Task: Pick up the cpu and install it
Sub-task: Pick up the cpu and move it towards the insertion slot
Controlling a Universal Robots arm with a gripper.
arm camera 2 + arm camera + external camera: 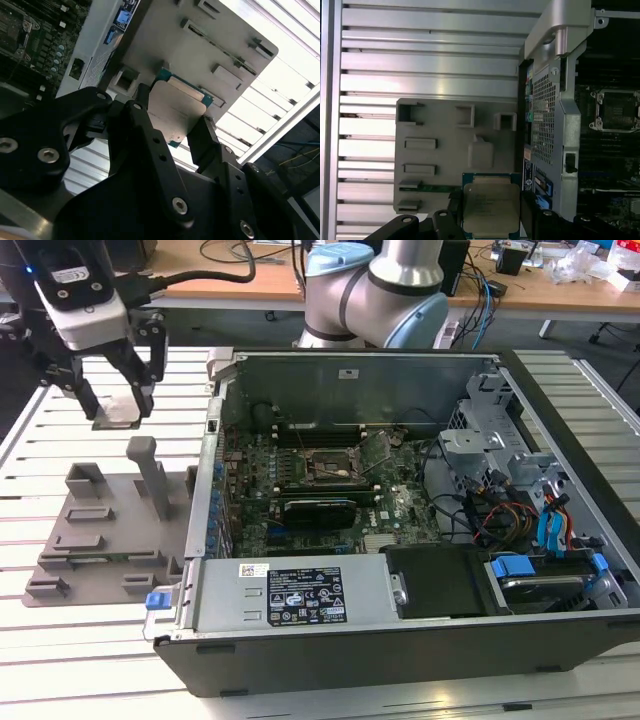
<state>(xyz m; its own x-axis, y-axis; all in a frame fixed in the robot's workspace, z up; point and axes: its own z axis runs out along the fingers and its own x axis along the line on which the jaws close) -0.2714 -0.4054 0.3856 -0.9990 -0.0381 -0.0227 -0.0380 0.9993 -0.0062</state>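
Note:
The cpu [117, 413] [176, 106] [490, 206], a thin square chip with a silvery top and green rim, hangs in the air between the black fingers [528, 212] of my gripper [116, 400] [172, 122] [491, 212], which is shut on its two opposite edges. It is held above the slatted table at the exterior view's left, past the far end of the gray plastic tray [100, 530] [445, 150] [200, 55]. The motherboard's socket [325, 465] [615, 110] lies open inside the computer case [400, 620], well off to the exterior view's right of the gripper.
The case's raised metal side wall [205, 500] [555, 100] stands between the tray and the motherboard. A tall post [150, 475] rises from the tray. Drive cages and cables [510, 500] crowd the case's right end. The arm's base [375, 300] stands behind the case.

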